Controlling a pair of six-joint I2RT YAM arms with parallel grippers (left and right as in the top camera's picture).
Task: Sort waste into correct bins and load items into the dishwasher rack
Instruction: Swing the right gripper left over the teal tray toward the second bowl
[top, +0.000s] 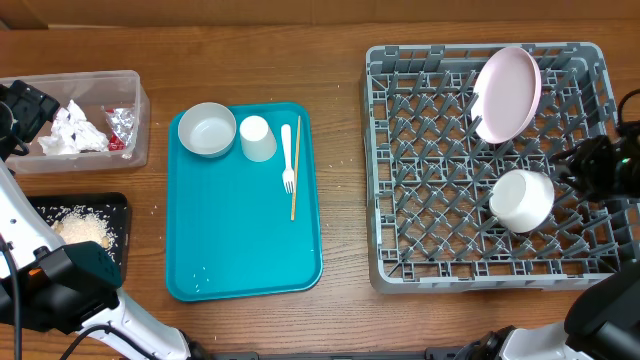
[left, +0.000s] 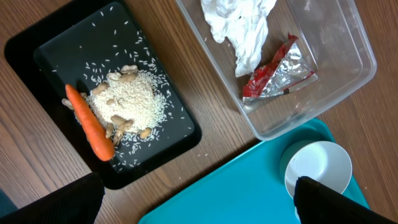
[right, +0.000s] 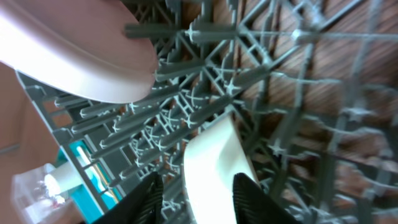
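Near left, rice (left: 127, 99) and carrot (left: 90, 122) lie in the black tray (top: 116, 214); left tool (left: 202, 199) wide open, empty. Right tool (right: 198, 194), part-open, is clear of a white bowl (top: 522, 199) in the rack (top: 400, 240). Second bowl (top: 207, 129), cup (top: 257, 138), fork (top: 287, 155), stick (top: 295, 185) wait on the teal tray (top: 240, 240). Far: napkins (top: 72, 130), wrapper (top: 122, 122) in clear tub (top: 141, 110); pink plate (top: 507, 93) racked.

Robot lab: wooden table (top: 343, 180), dishwasher rack (top: 374, 200)
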